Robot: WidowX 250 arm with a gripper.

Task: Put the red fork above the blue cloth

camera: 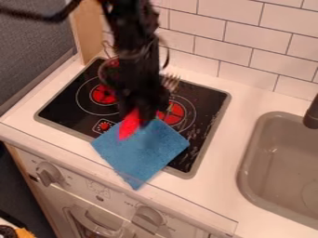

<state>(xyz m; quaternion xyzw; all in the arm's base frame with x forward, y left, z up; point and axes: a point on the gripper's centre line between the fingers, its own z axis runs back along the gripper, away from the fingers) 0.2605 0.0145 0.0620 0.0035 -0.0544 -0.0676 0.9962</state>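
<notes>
the grey sink basin [282, 158] is set into the white desk [227, 186] at the right, with a round shape on its floor, cut by the view's edge, and a dark faucet [312, 114] over its far right rim. in the bottom left corner are a dark thing and an orange one [23, 233], too cut off to name.

the red fork [129, 124] is right at the claw [145, 118]: its bright red part juts out at the claw's lower left, slanting down over the upper left part of the square blue cloth [142, 151]. silvery prongs, which look like the fork's tines, show up and to the right, on the other side of the black arm. the claw hangs down over the cloth's top corner, dark and blurred, and i cannot tell whether it is open, closed or gripping the fork.

the cloth lies partly on the black stovetop with red burners [46, 111] and partly on the desk, one corner pointing to the front edge, above the pale oven front with grey knobs [48, 174].
</notes>
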